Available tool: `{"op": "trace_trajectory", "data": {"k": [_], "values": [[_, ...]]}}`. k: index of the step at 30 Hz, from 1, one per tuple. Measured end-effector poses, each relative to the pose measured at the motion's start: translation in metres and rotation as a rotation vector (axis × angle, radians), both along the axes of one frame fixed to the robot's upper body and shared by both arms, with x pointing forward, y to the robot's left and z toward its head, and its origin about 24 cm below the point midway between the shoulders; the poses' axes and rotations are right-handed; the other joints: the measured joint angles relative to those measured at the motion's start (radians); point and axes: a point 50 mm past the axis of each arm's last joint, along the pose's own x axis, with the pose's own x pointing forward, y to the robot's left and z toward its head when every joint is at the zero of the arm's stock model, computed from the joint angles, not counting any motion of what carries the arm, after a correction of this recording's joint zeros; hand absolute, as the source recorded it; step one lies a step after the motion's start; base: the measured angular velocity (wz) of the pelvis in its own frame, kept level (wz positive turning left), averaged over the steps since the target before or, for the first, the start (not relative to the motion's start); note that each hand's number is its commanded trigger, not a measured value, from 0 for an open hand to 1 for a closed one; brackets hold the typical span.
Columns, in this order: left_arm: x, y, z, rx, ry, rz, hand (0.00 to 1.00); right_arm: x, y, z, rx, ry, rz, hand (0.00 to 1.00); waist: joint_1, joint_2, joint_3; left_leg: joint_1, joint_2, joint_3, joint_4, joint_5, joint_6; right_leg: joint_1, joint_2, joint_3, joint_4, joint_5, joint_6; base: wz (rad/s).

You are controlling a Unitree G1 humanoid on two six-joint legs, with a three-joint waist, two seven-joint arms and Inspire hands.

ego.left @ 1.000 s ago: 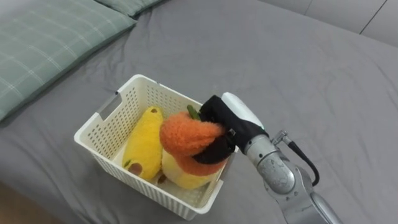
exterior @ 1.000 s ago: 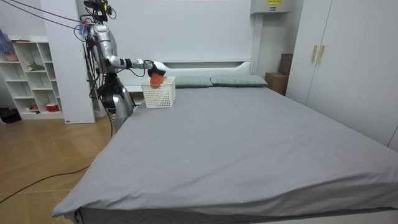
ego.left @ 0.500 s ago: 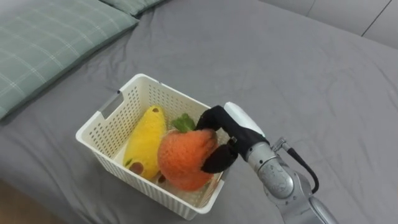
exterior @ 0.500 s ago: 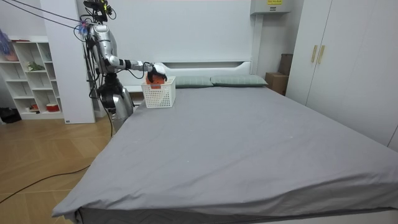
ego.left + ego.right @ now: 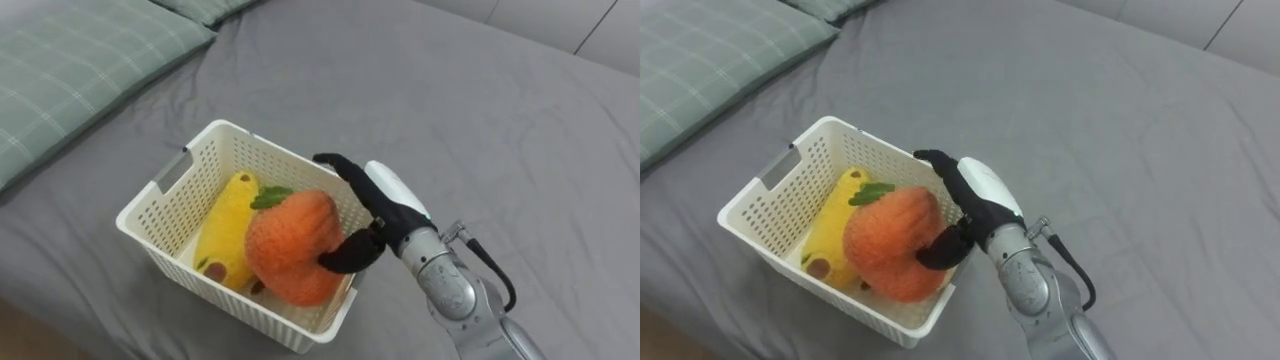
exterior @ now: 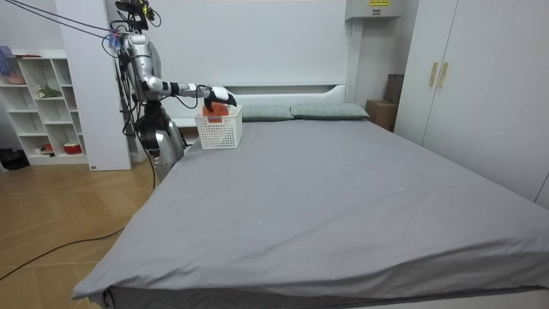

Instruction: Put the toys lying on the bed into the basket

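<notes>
A white slotted basket [image 5: 152, 196] stands on the grey bed [image 5: 480, 110]. Inside it lie a yellow banana-shaped plush [image 5: 224, 226] and a round orange plush with a green leaf [image 5: 288, 242], which rests on top at the basket's right end. My right hand [image 5: 386, 206] hovers at the basket's right rim, fingers straight and spread above the orange plush, thumb against its side, so it is open. In the room view I stand at the bed's side near the headboard, on the room view's left, right arm stretched over the basket [image 6: 218, 131].
A green checked pillow [image 5: 70, 70] lies left of the basket. Grey sheet stretches to the right and beyond. In the room view a white shelf unit [image 6: 43, 103] stands behind me and wardrobes [image 6: 463, 77] line the far side.
My right hand's fingers have uncurled from the orange plush and straightened. The plush now lies loose in the basket.
</notes>
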Motion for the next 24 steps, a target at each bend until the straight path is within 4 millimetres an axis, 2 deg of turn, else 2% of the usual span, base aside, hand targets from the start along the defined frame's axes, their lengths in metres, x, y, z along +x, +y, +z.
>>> {"op": "trace_trajectory", "data": {"k": [5, 8, 10, 17, 19, 23, 24], "values": [[-0.001, -0.002, -0.001, -0.007, -0.003, 0.014, 0.00, 0.002, -0.011, 0.002, 0.040, -0.028, -0.076, 0.00, -0.008, 0.011, 0.0001, 0.014, 0.000, 0.017, -0.001, -0.001, 0.002, 0.000, -0.006, 0.019, 0.001, 0.001, 0.001, -0.10], [-0.002, -0.002, -0.001, 0.000, -0.001, 0.021, 0.00, 0.003, -0.017, 0.003, 0.064, -0.044, -0.117, 0.00, -0.037, 0.020, -0.0018, 0.018, 0.000, 0.025, 0.001, -0.001, 0.002, 0.001, -0.006, 0.025, 0.001, 0.001, 0.002, -0.06], [-0.005, -0.004, -0.002, 0.001, 0.002, 0.028, 0.00, 0.000, -0.029, 0.002, 0.087, -0.048, -0.172, 0.00, -0.056, 0.032, -0.0097, 0.021, 0.000, 0.031, 0.000, -0.001, 0.003, 0.004, -0.007, 0.029, 0.004, 0.002, 0.003, -0.06], [-0.009, -0.004, -0.002, -0.001, -0.002, 0.038, 0.00, -0.003, -0.059, 0.001, 0.145, -0.062, -0.325, 0.00, -0.110, 0.040, -0.0086, 0.035, 0.004, 0.064, -0.011, -0.003, 0.005, 0.003, -0.004, 0.056, 0.003, 0.002, 0.003, -0.15], [-0.013, -0.005, -0.003, 0.001, 0.005, 0.044, 0.00, -0.007, -0.072, -0.002, 0.161, -0.060, -0.399, 0.00, -0.132, 0.039, -0.0095, 0.038, 0.004, 0.068, -0.012, -0.003, 0.005, 0.004, 0.003, 0.060, 0.003, 0.002, 0.004, -0.06], [-0.024, -0.004, -0.005, 0.011, 0.027, 0.082, 0.00, -0.011, -0.095, -0.001, 0.172, -0.087, -0.518, 0.00, -0.146, 0.038, -0.0092, 0.051, 0.006, 0.091, -0.021, -0.003, 0.005, 0.002, 0.007, 0.083, 0.003, 0.003, 0.005, -0.16], [-0.030, -0.002, -0.005, 0.015, 0.039, 0.096, 0.00, -0.013, -0.102, -0.001, 0.174, -0.100, -0.555, 0.00, -0.158, 0.037, -0.0119, 0.053, 0.006, 0.094, -0.024, -0.004, 0.006, 0.002, 0.008, 0.088, 0.003, 0.003, 0.005, -0.13]]}}
